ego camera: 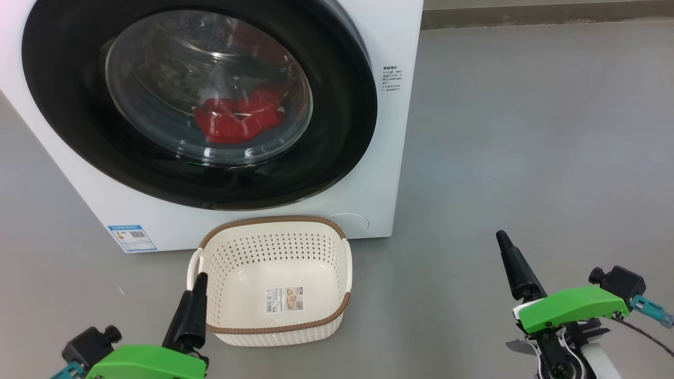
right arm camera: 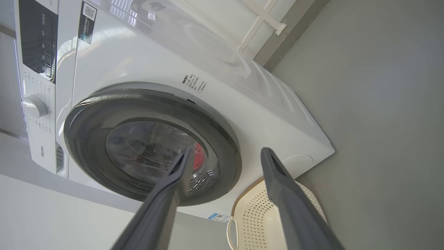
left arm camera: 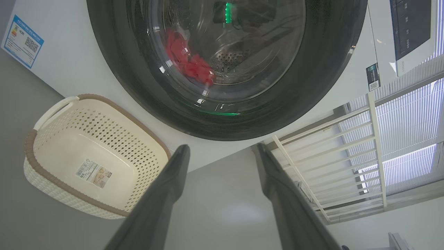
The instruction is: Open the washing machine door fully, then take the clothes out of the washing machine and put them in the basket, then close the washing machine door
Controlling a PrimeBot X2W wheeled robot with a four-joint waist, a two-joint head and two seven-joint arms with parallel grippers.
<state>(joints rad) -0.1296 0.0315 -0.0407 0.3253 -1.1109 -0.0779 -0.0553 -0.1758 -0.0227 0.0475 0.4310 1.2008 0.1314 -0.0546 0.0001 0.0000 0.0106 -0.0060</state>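
1. Jaws on both arms stand wide open and hold nothing. The left pair's dark finger (ego camera: 189,316) rises at the lower left, just beside the basket (ego camera: 274,247). The right pair's finger (ego camera: 516,268) rises at the lower right over bare floor (ego camera: 526,131).
2. We find the door (ego camera: 342,116) shut flat against the front of the washing machine (ego camera: 389,158), up and ahead of both pairs.
3. We see the clothes (ego camera: 237,118) low behind the glass, so nothing can be reached until the door swings.
4. We think the coming move turns on the door's right edge. From the right wrist, a small dark mark (right arm camera: 189,101) sits on that edge, and we take it for the pull point. We cannot see the hinge.
5. That edge lies forward and to the left of the right jaws, and well off to the right of the left jaws. We judge the right arm the nearer one to hook it.
6. The basket stands empty on the floor just in front of the machine, below the door. We expect the door to pass above its rim.
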